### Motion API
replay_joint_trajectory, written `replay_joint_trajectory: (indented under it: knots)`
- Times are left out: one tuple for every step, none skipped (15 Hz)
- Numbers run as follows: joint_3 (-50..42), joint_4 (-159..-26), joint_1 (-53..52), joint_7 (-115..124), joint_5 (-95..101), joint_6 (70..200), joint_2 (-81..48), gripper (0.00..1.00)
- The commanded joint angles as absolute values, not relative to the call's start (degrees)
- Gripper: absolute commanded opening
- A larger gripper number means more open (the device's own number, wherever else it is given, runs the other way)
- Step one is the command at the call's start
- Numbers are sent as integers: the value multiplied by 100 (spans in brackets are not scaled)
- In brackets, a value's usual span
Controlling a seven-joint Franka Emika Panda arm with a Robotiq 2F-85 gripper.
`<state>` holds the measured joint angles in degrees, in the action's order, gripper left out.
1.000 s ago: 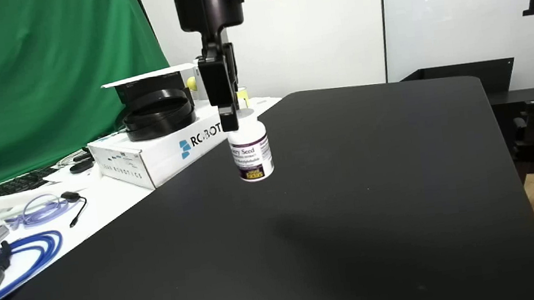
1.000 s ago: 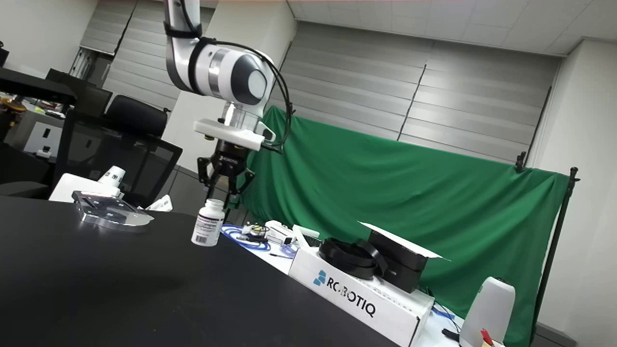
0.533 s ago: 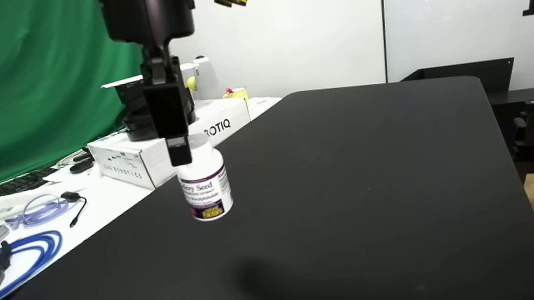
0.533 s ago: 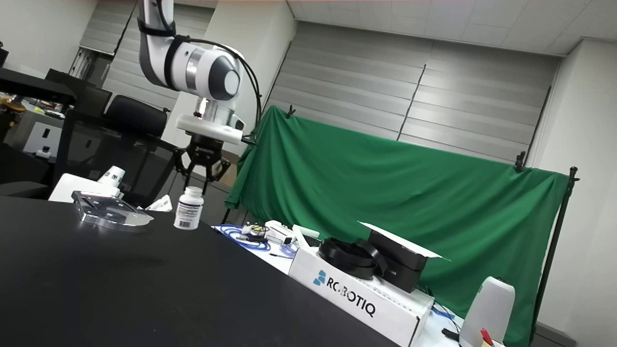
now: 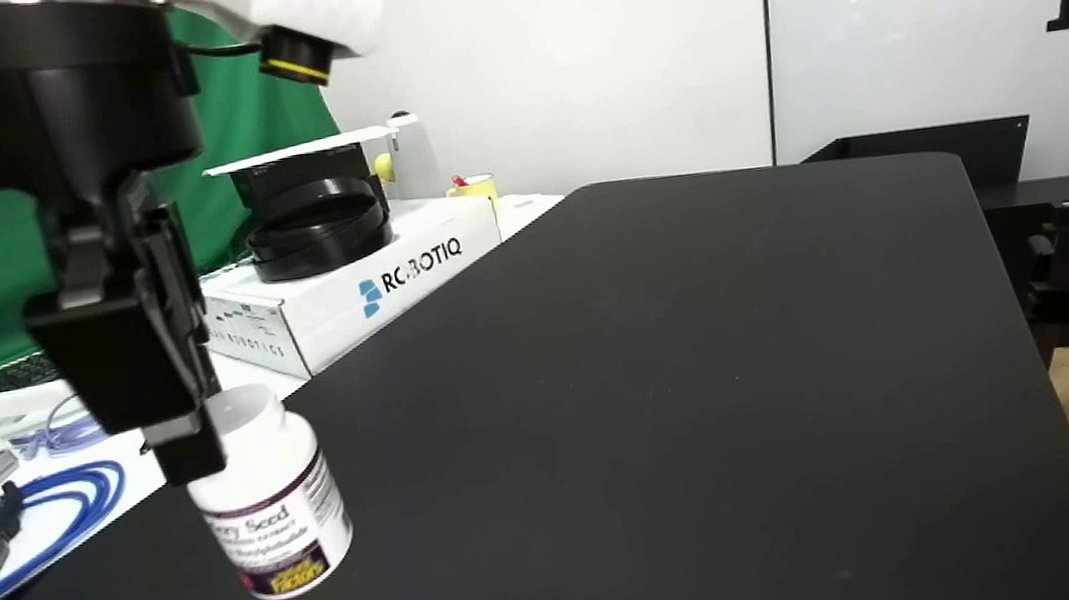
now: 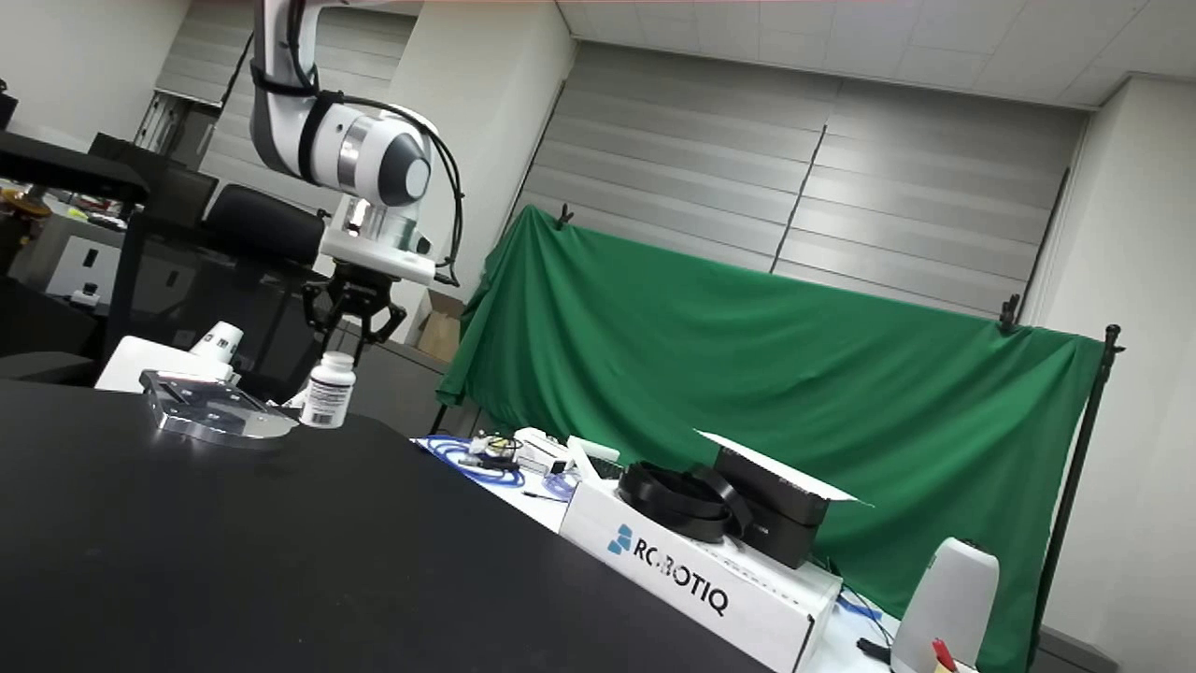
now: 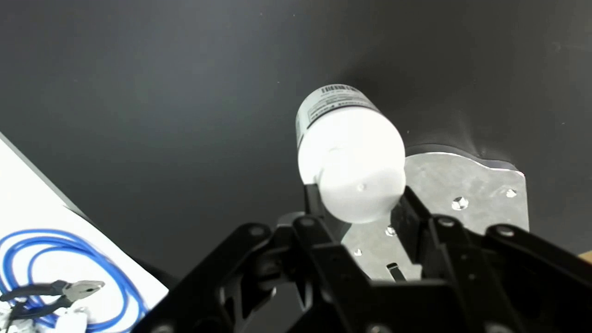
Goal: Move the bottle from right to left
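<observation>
"Between the two fingers [image 7: 415, 208] of the gripper [image 7: 360, 198], what do you see?"

"The cap [image 7: 365, 185] of the white bottle [image 5: 274, 516]. They are part closed and pinch it on both sides."

"Where is the bottle?"

"Up off the counter [image 5: 704, 371], near a round corner. A shiny plate [image 6: 220, 407] lies close by, along the edge."

"Past the next edge?"

"Blue cable [image 7: 113, 273] on a white table [image 7: 27, 203]."

One pill bottle [image 5: 272, 516], one gripper [image 7: 360, 196] with two fingers [image 7: 416, 226], one metal plate [image 7: 485, 208], one pair of pliers [image 7: 81, 290], one ROBOTIQ box [image 6: 673, 570], one yellow mug [image 5: 480, 188], one green curtain [image 6: 747, 374] and two dark clips [image 6: 1009, 315].
</observation>
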<state>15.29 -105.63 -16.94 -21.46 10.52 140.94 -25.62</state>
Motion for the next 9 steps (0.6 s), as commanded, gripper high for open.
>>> replay_joint_trajectory:
  knots:
    - [1581, -9689, -1954, -2119, 1199, 13381, -3047, 17]
    - [1590, -9545, -2018, -2146, 1206, 13281, -3132, 17]
    - [1592, -9414, -2071, -2170, 1219, 13210, -3211, 17]
    - [1607, -9299, -2102, -2208, 1216, 13187, -3292, 17]
    - [1612, -9190, -2136, -2223, 1217, 13148, -3374, 17]
    - [1639, -9101, -2144, -2268, 1181, 13126, -3453, 17]
    - [1647, -9012, -2162, -2299, 1180, 13123, -3535, 17]
    - [1668, -8918, -2172, -2362, 1171, 13118, -3627, 17]
    - [1685, -8825, -2185, -2408, 1156, 13099, -3714, 17]
